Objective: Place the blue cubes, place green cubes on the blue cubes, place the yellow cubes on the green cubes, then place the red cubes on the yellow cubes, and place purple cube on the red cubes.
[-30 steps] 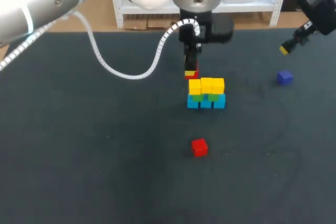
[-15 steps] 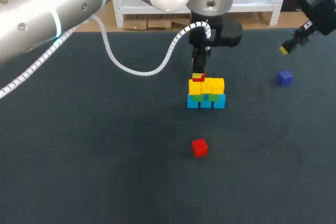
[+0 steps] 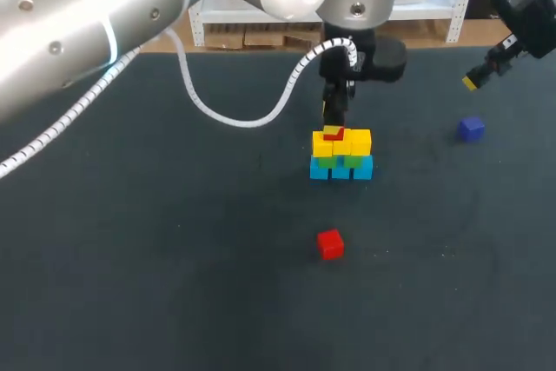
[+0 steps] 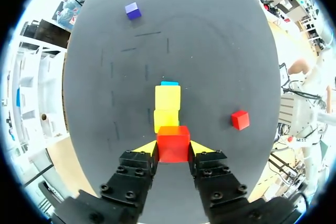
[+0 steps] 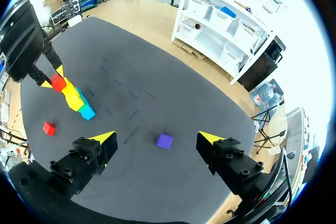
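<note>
The left tool (image 3: pixel 335 123) grips a red cube (image 3: pixel 333 135) right above the seam between the left and middle yellow cubes of the stack (image 3: pixel 342 165) on the tabletop (image 3: pixel 174 258), so it should go down slowly, set the cube flat and square, then let go gently.

The head camera is looking down on the table (image 3: pixel 130 258) from above and behind, seeing nearly all of it. The left wrist camera is sitting close above the cube stack (image 4: pixel 167 98), facing the right edge. The right wrist camera is hanging higher by the far right corner, facing back across. All three are sharing the stack, the purple cube (image 3: pixel 471 128) and the loose red cube (image 3: pixel 330 243).
</note>
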Robot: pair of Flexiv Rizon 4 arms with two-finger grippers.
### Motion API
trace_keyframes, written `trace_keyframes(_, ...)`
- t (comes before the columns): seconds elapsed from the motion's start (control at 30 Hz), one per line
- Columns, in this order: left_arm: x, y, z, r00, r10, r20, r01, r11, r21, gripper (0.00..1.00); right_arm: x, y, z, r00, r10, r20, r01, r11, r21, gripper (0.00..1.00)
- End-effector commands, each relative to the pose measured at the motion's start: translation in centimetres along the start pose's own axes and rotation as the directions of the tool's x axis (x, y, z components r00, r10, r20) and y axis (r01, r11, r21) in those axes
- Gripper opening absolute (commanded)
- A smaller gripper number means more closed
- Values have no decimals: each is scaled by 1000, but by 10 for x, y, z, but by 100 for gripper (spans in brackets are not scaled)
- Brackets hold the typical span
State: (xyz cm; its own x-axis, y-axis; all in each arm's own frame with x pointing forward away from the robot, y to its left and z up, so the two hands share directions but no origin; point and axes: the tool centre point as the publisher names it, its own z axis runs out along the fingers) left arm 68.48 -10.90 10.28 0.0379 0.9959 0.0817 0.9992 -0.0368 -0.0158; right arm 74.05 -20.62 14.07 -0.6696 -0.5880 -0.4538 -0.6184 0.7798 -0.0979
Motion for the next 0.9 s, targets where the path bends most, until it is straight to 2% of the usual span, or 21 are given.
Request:
trace_keyframes(0.03, 0, 1, 3, 1000, -2, -3, 2, 1000, 8, 0, 0, -1, 1, 1000, -1, 1, 1, 1000, -1, 100)
trace_keyframes(0.9, 1, 5, 10, 1000, -28, 5, 28, 1000, -2, 0, 0, -1, 1, 1000, -1, 1, 1, 1000, -1, 100)
